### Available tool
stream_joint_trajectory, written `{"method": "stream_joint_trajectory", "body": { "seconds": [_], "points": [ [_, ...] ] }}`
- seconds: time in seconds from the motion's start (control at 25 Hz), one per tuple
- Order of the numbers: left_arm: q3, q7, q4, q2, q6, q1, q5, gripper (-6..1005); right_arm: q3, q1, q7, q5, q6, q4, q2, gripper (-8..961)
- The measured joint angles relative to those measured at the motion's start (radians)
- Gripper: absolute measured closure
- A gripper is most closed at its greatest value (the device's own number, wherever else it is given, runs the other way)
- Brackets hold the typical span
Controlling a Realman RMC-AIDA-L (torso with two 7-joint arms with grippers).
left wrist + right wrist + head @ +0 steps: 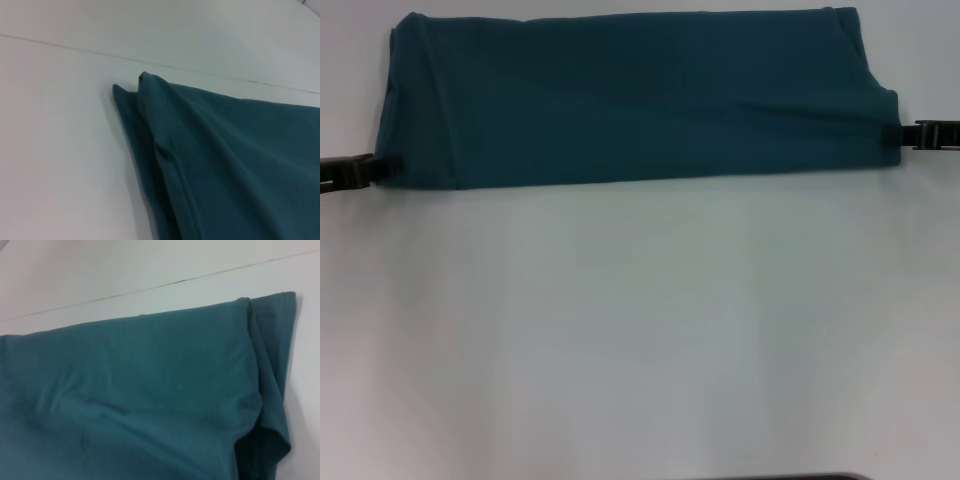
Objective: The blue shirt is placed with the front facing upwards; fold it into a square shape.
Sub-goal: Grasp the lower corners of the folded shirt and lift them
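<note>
- The blue shirt (640,95) lies at the far side of the white table (640,330), already folded into a long band running left to right; only plain fabric shows, no print.
- It looks soft, light and limp, likely to sag and crease, so the layered near corners are the best places to hold.
- The left gripper (370,170) is at the band's near left corner and the right gripper (910,136) at its right end; whether either is clamped on the cloth I cannot tell.
</note>
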Motion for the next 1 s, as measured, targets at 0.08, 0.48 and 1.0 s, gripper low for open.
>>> {"method": "stream_joint_trajectory", "body": {
  "seconds": [0.08,0.48,1.0],
  "points": [
    [0.0,0.0,0.0,-0.001,0.0,-0.005,0.006,435,0.0,0.0,0.0,0.0,0.0,0.0,0.0,946],
    [0.0,-0.01,0.0,-0.003,-0.001,-0.021,0.037,822,0.0,0.0,0.0,0.0,0.0,0.0,0.001,946],
    [-0.009,-0.016,-0.012,-0.007,0.008,-0.032,0.057,988,0.002,0.0,0.0,0.001,0.006,0.004,0.0,946]
  ]
}}
